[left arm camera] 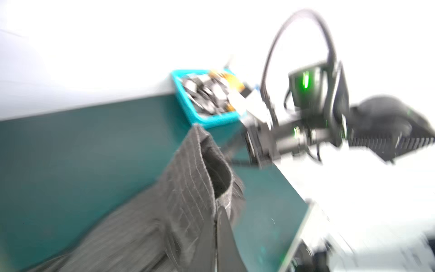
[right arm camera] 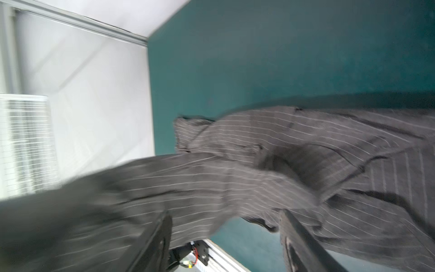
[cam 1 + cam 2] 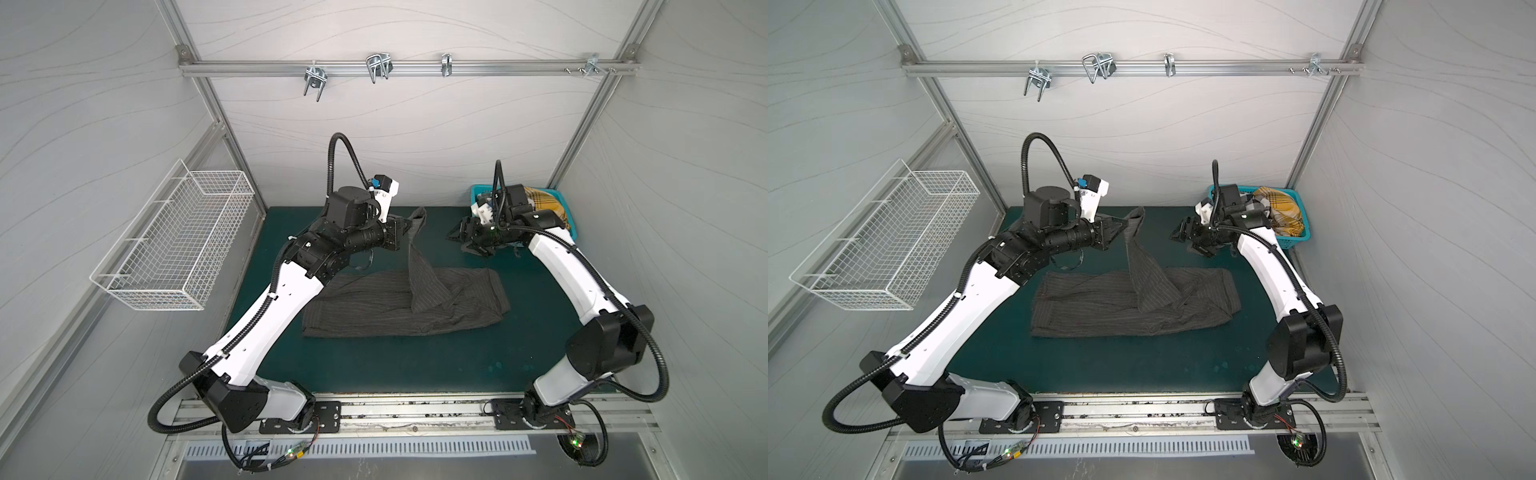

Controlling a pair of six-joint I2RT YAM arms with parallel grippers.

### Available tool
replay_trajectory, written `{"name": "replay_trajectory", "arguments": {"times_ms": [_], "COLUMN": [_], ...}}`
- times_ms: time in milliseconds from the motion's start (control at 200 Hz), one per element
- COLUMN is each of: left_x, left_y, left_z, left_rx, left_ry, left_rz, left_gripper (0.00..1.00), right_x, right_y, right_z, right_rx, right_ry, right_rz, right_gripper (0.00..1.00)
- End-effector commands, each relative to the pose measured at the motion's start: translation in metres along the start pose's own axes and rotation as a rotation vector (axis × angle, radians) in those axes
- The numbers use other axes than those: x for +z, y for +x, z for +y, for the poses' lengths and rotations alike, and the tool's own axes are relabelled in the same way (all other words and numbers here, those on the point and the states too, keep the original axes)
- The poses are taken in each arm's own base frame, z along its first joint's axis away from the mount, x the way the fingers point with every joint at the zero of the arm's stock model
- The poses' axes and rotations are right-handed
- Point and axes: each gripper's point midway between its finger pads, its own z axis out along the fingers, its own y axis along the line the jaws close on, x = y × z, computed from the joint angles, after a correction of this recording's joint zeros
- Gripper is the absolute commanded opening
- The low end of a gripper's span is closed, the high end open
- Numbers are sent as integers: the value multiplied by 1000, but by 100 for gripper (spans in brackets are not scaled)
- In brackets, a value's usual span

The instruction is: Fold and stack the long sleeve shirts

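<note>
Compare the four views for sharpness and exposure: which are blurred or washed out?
Both top views: sharp, evenly lit, shirt stripes visible. Left wrist view: motion-blurred, wall behind the basket blown out white. Right wrist view: shirt smeared, worst nearest the camera.

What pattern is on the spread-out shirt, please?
Charcoal shirt with thin pale pinstripes; clearest in right wrist view.

Both top views looked steeply down from high at the front, sharing almost the whole bench [image 3: 374, 365]. The left wrist camera faced across it, close, toward the blue basket [image 1: 211, 121]. The right wrist camera hung near the pinstriped shirt [image 2: 282, 153], facing the wire basket [image 2: 23, 141].
</note>
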Motion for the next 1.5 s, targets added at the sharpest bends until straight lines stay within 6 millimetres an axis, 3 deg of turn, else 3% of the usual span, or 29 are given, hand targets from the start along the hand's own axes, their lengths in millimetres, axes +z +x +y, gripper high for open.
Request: {"name": "replay_trajectory", "arguments": {"times_ms": [0,95,260,305,385,475,515,670,760,850,990,1156,1301,1491], "left_x": [13,13,16,19,18,-3,-17,-56,-79,-95,-115,-142,-144,-144], "left_y": [21,39,72,75,69,51,40,-19,-47,-68,-88,-111,-115,-115], "left_z": [-2,-13,-10,2,45,82,89,55,38,21,0,-23,-32,-36], "left_rx": [-18,-9,-43,-62,-135,-260,-321,-371,-358,-328,-332,-314,-302,-300], "left_ry": [210,323,354,279,12,-206,-255,-142,-108,-59,24,106,142,170], "left_rz": [41,110,239,232,166,43,-31,-267,-358,-418,-494,-588,-592,-601], "left_gripper": [0,0,0,0,0,0,0,0,0,0,0,0,0,0], "right_x": [-16,-16,-7,-5,-2,4,6,17,19,28,46,70,85,98], "right_y": [11,24,49,55,63,75,83,106,107,95,69,60,55,54], "right_z": [20,33,24,16,-14,-51,-64,-109,-140,-162,-171,-184,-186,-193], "right_rx": [-10,-60,-50,-55,-10,44,56,121,241,344,400,466,515,579], "right_ry": [-56,-85,-56,-21,94,205,248,354,392,375,326,315,274,263], "right_rz": [20,53,122,127,135,165,181,213,218,203,197,228,230,229], "right_gripper": [78,82,85,85,85,85,84,84,81,75,68,67,67,49]}}
